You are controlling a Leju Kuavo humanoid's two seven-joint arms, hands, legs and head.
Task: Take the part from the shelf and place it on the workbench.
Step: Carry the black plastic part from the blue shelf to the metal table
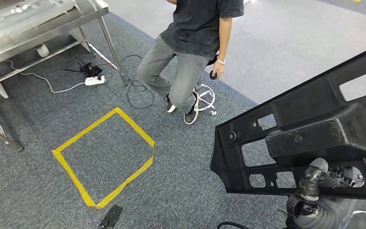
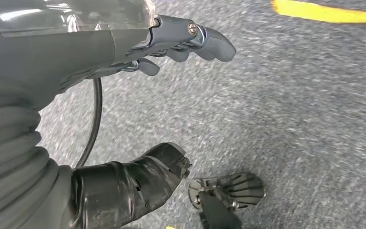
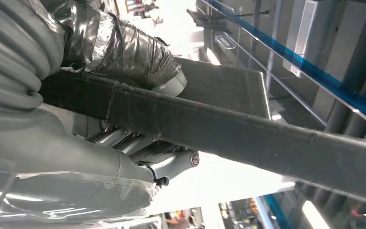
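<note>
Black plastic, flat and pierced with rectangular cut-outs, the part (image 1: 314,138) fills the right side of the head view, held up in the air and tilted above the grey carpet floor (image 1: 181,181). The robot's right hand (image 1: 310,191) grips it from below at its lower edge; the thumb, wrapped in dark tape, presses against the near face. In the right wrist view the same hand (image 3: 124,138) clamps a long edge of the part (image 3: 248,133), with the taped thumb on one side and the grey fingers (image 3: 171,162) curled on the other. The left hand (image 2: 124,62) hangs over the carpet holding nothing, its fingers (image 2: 209,40) gently bent and well apart from the taped thumb. On the floor to the left lies a square outline of yellow tape (image 1: 105,157). Beyond it, a person (image 1: 190,52) in a dark shirt and grey trousers perches on a stool (image 1: 206,98). A metal desk (image 1: 33,33) stands at the upper left, with a white power strip (image 1: 94,80) and cables beneath it.
</note>
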